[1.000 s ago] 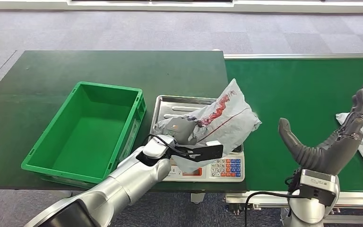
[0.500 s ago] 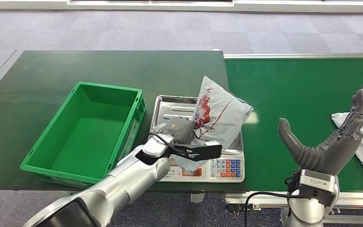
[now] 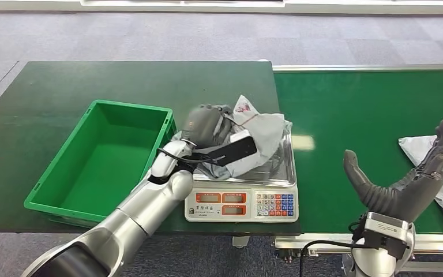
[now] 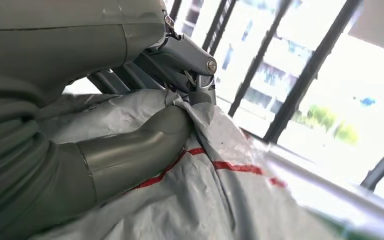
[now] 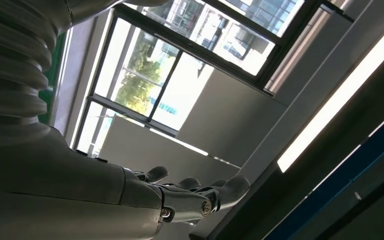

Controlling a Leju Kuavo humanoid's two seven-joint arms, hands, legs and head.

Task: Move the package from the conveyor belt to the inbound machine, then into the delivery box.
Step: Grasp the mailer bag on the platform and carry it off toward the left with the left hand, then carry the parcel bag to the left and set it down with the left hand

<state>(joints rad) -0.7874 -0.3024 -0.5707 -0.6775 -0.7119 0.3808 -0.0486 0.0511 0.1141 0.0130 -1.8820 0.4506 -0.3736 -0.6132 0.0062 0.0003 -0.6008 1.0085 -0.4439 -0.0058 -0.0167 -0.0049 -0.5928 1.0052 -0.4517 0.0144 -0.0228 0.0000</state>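
The weighing step looks finished and the last leg is in hand: the left hand (image 3: 210, 126) grips the crumpled grey plastic mailer bag with red stripes (image 3: 259, 135), lifted over the steel-topped scale (image 3: 277, 173). Next it must swing across above the empty green plastic crate (image 3: 52, 182). The right hand (image 3: 409, 173) hovers, fingers spread, palm up.

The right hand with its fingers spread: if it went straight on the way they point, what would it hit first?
Probably nothing: the right hand points upward above the conveyor belt, and its wrist view shows windows and ceiling ahead.
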